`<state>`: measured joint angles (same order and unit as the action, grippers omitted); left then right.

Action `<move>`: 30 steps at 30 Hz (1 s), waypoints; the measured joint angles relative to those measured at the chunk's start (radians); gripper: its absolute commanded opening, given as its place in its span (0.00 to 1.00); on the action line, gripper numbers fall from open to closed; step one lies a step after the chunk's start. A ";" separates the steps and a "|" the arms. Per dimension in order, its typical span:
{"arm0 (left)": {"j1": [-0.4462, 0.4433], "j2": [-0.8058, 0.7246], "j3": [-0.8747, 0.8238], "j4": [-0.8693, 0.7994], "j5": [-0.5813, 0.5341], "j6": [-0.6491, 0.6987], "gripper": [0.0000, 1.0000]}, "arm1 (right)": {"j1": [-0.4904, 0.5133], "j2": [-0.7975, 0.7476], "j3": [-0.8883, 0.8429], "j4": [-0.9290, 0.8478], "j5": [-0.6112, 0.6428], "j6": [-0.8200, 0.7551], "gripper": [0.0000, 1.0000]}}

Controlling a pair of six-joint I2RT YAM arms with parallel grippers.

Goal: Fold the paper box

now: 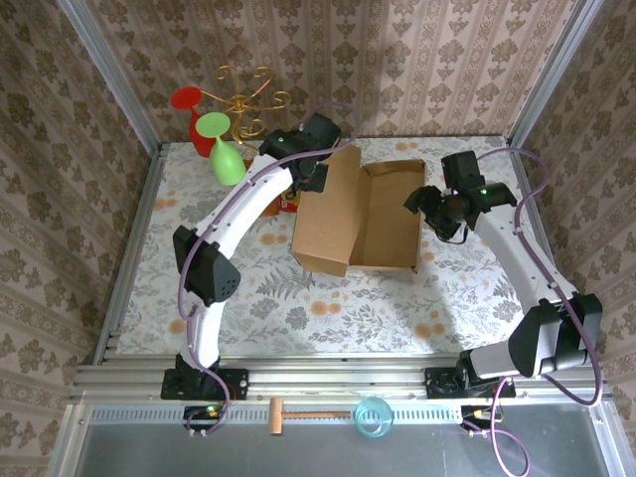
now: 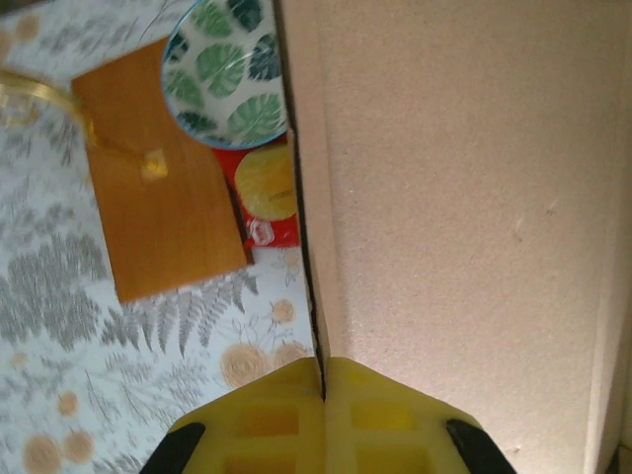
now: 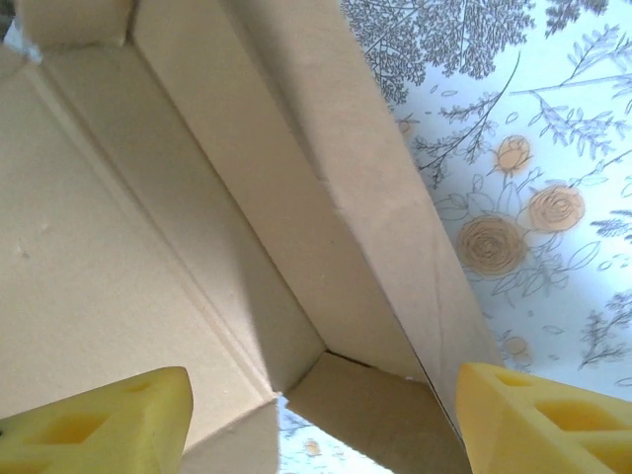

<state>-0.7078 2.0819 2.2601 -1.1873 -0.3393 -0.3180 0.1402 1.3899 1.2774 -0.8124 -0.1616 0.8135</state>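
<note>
Damask wallpaper closes in a flowered table (image 1: 298, 303) where two robot arms work on a paper box (image 1: 386, 227) that sits mid-table, slightly toward the far side. Its base is already a shallow tray with the side walls standing, and the broad lid panel (image 1: 330, 214) rises steeply along the left side. The left gripper (image 1: 310, 171) has its yellow fingers pinched together on that panel's top edge, the cardboard running into the seam between them. The right gripper (image 1: 421, 204) straddles the box's right wall, fingers spread wide and gripping nothing. Just left of the box lie a wooden board (image 2: 158, 202) and a leaf-patterned bowl (image 2: 225, 71). By the look of it the job is well past halfway: the lid has yet to be swung over the tray and closed down.
</note>
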 measured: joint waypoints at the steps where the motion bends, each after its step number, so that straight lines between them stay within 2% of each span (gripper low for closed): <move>1: -0.005 0.013 0.025 -0.003 0.003 0.041 0.00 | 0.000 -0.012 0.001 0.002 0.004 -0.028 0.68; 4: -0.024 0.031 0.074 -0.004 0.000 0.168 0.00 | 0.000 -0.054 0.002 0.035 0.016 -0.111 0.65; 7: -0.044 0.031 0.100 -0.004 -0.006 0.273 0.00 | 0.000 -0.097 -0.010 0.142 0.019 -0.208 0.63; 13: -0.067 0.031 0.113 0.013 -0.006 0.455 0.00 | -0.014 -0.161 -0.197 0.543 -0.022 -0.463 0.64; 15: -0.072 0.030 0.111 0.033 -0.006 0.518 0.00 | -0.030 -0.148 -0.270 0.691 -0.075 -0.559 0.67; 18: -0.078 0.030 0.103 0.079 -0.008 0.606 0.00 | -0.054 -0.081 -0.287 0.823 -0.163 -0.683 0.69; 24: -0.083 0.014 0.061 0.162 0.021 0.782 0.00 | -0.077 0.076 -0.215 0.884 -0.292 -0.879 0.72; 30: -0.086 -0.027 0.029 0.210 0.070 0.900 0.00 | -0.086 0.131 -0.160 0.885 -0.328 -0.974 0.70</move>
<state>-0.7937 2.0544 2.2894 -0.9775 -0.2691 0.5816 0.0544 1.5208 1.1172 0.0723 -0.4896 -0.1600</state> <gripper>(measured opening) 0.052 0.715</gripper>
